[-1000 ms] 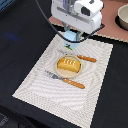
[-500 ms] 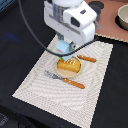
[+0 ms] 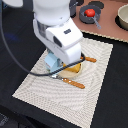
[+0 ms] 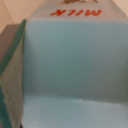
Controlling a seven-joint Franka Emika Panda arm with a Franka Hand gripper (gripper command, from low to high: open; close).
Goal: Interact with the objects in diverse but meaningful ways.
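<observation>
Dark table (image 3: 15,45) with striped placemat (image 3: 45,95) at centre; wooden board (image 3: 107,32) at upper right.

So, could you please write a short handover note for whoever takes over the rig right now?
Gripper: part open, around the milk carton.
Pale-blue milk carton: fills the wrist view, directly under the arm, held above the striped placemat.
Bread loaf: on the round plate at mat centre, mostly hidden by the arm, between two orange-handled utensils.
Red tomato: on the dark pan off the mat, far side.
Done: arm positioned over the carton.
Left: set down the carton, then handle the other items.
</observation>
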